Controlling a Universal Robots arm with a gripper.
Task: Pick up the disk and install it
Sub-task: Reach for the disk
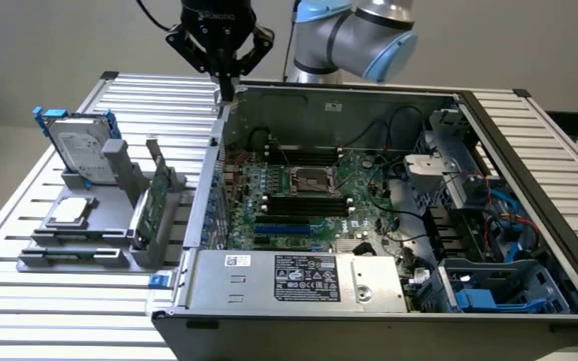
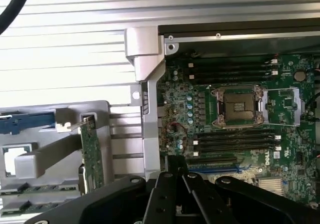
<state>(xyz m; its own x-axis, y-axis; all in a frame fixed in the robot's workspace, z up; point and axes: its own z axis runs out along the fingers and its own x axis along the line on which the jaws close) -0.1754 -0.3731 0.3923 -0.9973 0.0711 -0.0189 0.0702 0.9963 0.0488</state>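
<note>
Silver metal slats made up the bench (image 1: 28, 301) I was watching from far away, with a plain grey wall behind it. On the bench sat a big open computer case (image 1: 330, 101), and I could see its green main board (image 1: 309, 188) inside. Beside the case, on the exterior view's left, stood a grey holder (image 1: 78, 233). The disk (image 1: 80, 147) leaned in that holder, tipped back, with its white label showing and its blue frame around it. A small square chip (image 1: 71, 213) lay lower in the same holder, and a thin green card (image 1: 148, 207) stood on its edge close by. My pincer (image 1: 226, 90) hung above the far corner of the case wall, near the holder but well apart from the disk. Its two fingers were pressed together and pinched nothing. So I judged that the job had hardly begun: the disk was not picked up yet, and nothing was touching it. Picking it up and putting it into the case were both left to do. I could not tell which spot in the case was meant for it.
</note>
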